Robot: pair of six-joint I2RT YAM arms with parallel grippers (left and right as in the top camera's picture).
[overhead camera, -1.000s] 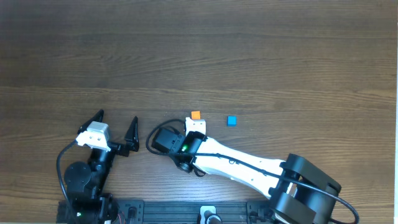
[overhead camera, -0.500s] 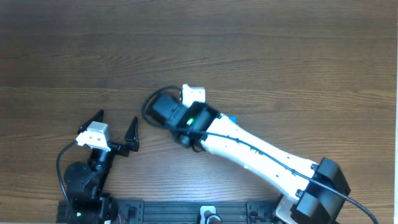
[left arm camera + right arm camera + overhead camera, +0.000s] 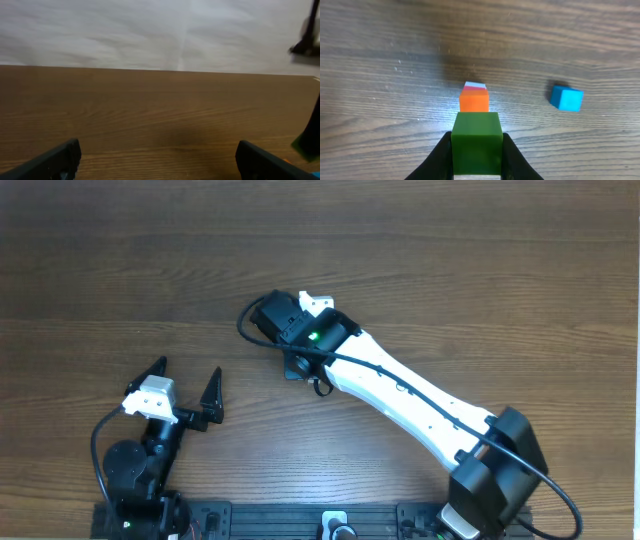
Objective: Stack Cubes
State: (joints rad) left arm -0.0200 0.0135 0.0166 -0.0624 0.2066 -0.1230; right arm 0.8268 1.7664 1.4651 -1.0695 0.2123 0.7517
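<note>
Right pincer (image 3: 476, 146) is pinching a green cube (image 3: 476, 128) near an orange cube (image 3: 474, 102) on the tabletop (image 3: 380, 50); left pincer (image 3: 188, 370) is sitting spread.

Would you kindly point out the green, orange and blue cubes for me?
green cube (image 3: 476, 140), right wrist view, middle of its visible side.
orange cube (image 3: 474, 102), right wrist view, middle of its orange face.
blue cube (image 3: 566, 98), right wrist view, middle of the cube.

Open wooden table (image 3: 500, 260) between orange-topped cube stack (image 3: 474, 100) and blue cube (image 3: 566, 98), set apart; right arm (image 3: 400, 395) slanting across the middle.
</note>
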